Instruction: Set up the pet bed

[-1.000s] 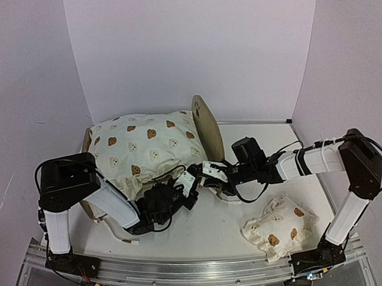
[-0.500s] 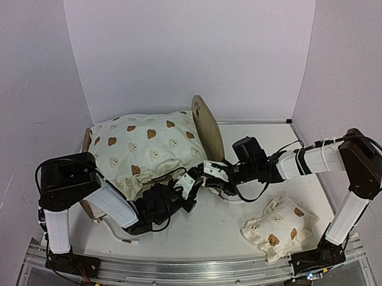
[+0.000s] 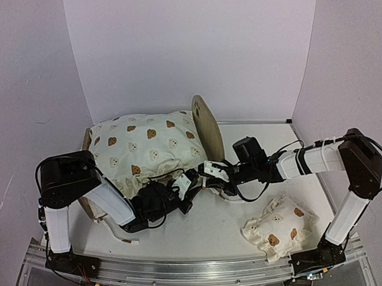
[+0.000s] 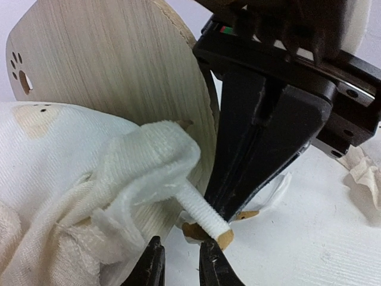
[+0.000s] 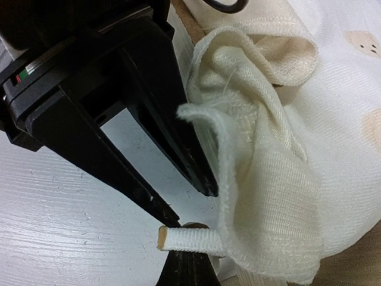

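Soft even light; blurred near foreground.

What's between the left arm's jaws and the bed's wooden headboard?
In the left wrist view, a bunched cream cushion corner and its tie cord, pinched by the right jaws, lie before the headboard.

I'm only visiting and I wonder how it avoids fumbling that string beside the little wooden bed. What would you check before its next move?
1. Right gripper pinching the tie cord: ok, shut on it near the tan tip.
2. Left gripper clear of the cord: ok, fingers apart, cord just above them, not pinched.
3. Cushion on the pet bed: ok, it lies on the frame against the headboard.
4. Cord fastened: not ok, its end is loose.
5. Small pillow on the bed: not ok, it lies on the table near the right arm's base.
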Robot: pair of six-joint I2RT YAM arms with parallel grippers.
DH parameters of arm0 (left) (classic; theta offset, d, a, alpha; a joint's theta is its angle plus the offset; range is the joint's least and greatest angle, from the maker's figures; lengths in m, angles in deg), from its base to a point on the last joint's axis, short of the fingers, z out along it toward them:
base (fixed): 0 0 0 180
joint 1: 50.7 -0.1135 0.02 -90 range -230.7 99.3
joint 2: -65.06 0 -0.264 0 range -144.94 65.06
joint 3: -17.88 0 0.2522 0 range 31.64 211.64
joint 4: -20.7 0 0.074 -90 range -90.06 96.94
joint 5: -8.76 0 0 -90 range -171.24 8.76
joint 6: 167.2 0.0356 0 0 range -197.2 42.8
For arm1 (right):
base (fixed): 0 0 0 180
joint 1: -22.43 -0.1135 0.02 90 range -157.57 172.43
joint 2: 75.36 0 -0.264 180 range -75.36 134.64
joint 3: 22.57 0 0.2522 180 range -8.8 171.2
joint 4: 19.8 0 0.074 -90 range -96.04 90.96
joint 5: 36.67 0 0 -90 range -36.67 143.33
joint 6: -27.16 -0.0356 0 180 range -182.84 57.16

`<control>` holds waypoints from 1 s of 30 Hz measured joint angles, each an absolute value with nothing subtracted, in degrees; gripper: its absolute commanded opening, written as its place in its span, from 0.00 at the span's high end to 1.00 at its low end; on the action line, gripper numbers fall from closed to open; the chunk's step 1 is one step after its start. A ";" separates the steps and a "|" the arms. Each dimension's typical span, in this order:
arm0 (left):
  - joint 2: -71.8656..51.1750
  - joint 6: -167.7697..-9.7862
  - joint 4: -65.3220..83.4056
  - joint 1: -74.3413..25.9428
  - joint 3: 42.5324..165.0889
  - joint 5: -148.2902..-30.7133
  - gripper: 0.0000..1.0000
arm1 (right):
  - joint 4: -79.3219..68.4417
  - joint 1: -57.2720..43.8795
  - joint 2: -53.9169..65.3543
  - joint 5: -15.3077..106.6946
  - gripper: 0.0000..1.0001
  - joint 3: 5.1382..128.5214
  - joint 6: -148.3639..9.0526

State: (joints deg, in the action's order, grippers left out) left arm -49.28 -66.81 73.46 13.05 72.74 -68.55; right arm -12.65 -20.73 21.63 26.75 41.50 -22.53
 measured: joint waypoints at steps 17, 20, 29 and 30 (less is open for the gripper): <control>-49.70 -65.14 72.83 11.32 73.55 -73.62 0.72 | -12.19 -20.33 21.96 25.59 1.00 41.94 -21.87; -49.90 -64.86 72.69 11.08 74.10 -75.13 0.73 | -11.47 -20.00 21.96 25.46 1.00 42.33 -21.28; -50.01 -61.58 70.79 10.62 77.09 -82.02 0.89 | -9.52 -19.70 22.17 25.22 1.00 42.72 -20.01; -50.01 -60.99 70.16 10.62 77.31 -82.74 0.91 | -8.71 -19.57 22.17 25.74 1.00 42.77 -19.97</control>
